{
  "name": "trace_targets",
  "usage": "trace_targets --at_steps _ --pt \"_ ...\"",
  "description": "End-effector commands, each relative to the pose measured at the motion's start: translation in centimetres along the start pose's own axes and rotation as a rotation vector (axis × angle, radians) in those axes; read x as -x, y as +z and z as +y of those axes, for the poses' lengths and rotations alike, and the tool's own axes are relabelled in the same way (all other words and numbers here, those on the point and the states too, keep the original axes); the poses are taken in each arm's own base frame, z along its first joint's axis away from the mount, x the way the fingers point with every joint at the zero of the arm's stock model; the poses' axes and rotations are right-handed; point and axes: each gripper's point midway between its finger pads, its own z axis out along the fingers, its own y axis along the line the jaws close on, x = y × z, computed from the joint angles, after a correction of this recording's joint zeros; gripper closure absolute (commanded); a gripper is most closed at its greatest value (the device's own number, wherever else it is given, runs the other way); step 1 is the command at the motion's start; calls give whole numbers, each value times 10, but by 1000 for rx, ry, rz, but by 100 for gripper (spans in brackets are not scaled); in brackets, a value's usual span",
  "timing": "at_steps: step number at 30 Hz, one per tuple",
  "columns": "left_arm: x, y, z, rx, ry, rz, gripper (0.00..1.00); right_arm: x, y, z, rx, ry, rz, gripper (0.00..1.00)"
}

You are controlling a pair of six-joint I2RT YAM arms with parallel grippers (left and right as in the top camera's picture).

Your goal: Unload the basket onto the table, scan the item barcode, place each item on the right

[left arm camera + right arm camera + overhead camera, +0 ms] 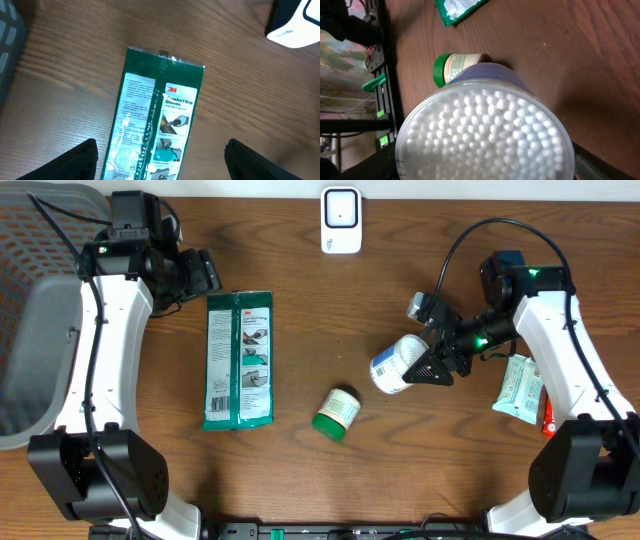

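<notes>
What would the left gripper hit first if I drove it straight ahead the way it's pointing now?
Most likely the green glove pack, which lies flat on the table, centred ahead of the open left gripper. Depth is unclear.

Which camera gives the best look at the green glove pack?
Overhead: the whole glove pack shows, lying flat. The left wrist view is closer and its label reads, but the lower end is cut off. The right wrist view catches a corner.

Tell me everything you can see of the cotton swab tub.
The cotton swab tub is a round, clear plastic container packed with white swab tips, blue-and-white label on its side. It is tipped sideways, gripped by the right end effector, near the green-lidded jar. Whether it touches the table is unclear.
</notes>
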Motion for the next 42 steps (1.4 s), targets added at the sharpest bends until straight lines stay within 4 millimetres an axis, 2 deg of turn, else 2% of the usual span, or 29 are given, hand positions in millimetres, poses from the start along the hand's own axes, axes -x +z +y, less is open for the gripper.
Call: trace_targets --at_steps 1,4,6,7,10,12,20,23,27,30,37,42 --pt "-1 2 4 14 -3 6 19 4 -5 0 -10 29 -20 53" --pt "-1 2 4 13 -2 5 20 4 -5 -4 -25 72 -15 52" --pt "-1 2 4 13 -2 5 19 3 -6 -9 -48 67 -8 61" --pt "-1 2 4 13 -2 5 19 2 -6 -10 -55 77 0 62" --pt "-1 2 4 13 -2 6 19 1 -6 -10 -56 113 3 61" --pt "-1 2 4 13 -2 5 19 1 -6 -9 -53 115 4 65" --pt "-1 2 4 13 -2 5 19 5 -5 -6 -34 105 -20 69" --pt "-1 2 4 13 -2 5 19 8 -5 3 8 12 -41 70" --pt "-1 2 4 13 -2 5 19 7 -7 26 95 -172 -71 75" --pt "-1 2 4 13 -2 6 19 8 -9 41 148 -271 -100 89" --pt "-1 2 4 13 -2 5 19 22 -13 50 184 -269 -197 96" --pt "-1 2 4 13 -2 5 19 31 -15 54 202 -260 -252 94"
